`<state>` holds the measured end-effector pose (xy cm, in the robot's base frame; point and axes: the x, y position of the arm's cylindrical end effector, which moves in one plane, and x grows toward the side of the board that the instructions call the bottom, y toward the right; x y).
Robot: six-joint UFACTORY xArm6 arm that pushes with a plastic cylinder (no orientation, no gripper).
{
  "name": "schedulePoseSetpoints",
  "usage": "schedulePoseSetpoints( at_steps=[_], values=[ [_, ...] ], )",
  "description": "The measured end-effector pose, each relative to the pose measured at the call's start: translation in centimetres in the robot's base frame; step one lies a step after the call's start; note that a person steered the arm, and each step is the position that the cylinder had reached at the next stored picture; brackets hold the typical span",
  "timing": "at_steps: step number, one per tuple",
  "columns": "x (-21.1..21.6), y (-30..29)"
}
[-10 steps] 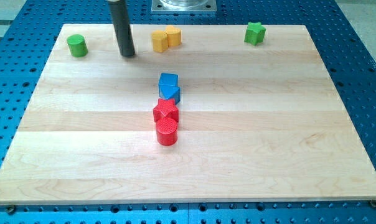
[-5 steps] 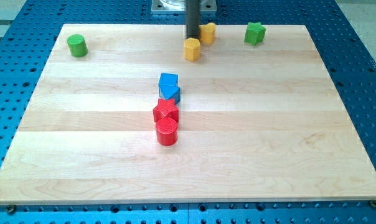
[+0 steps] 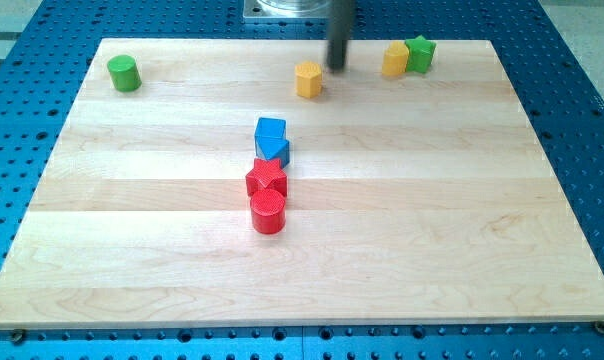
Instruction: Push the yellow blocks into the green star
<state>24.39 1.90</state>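
My tip [image 3: 336, 67] comes down from the view's top as a dark, blurred rod, close to upright, with its lower end resting on the wooden surface [image 3: 432, 230] near the top edge. The rig has no tool to spread or press together; it ends only in this rod, and nothing is pinched. The tip stands just to the right of the yellow hexagon block [image 3: 308, 78], close to it but seemingly not touching, though the blur makes that hard to judge. It is well to the left of the other yellow block [image 3: 395, 59].

No containers are on the surface; every block lies directly on the wood.

There are eight blocks in all. Two are yellow: the hexagon near the top centre, and the second one further right, which touches the left side of the green star [image 3: 419, 53] near the top right corner. Two are green: the star and a green cylinder [image 3: 123, 72] near the top left corner. Two blue blocks sit pressed together at the middle as one blue pair [image 3: 271, 139]. Two are red: a red star [image 3: 267, 179] just below the blue pair and a red cylinder [image 3: 268, 211] touching it from below.
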Motion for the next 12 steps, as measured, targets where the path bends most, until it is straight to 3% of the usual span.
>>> schedulePoseSetpoints(
  at_steps=[1, 2, 4, 5, 6, 7, 9, 10, 11, 12],
  values=[
    [1.4, -5.7],
    [5.7, -7.0],
    [4.4, -4.6],
    [4.8, 3.0],
    [7.1, 4.0],
    [6.2, -2.2],
    [7.9, 8.8],
    [5.7, 11.0],
    [9.7, 10.2],
    [16.8, 5.1]
  ],
)
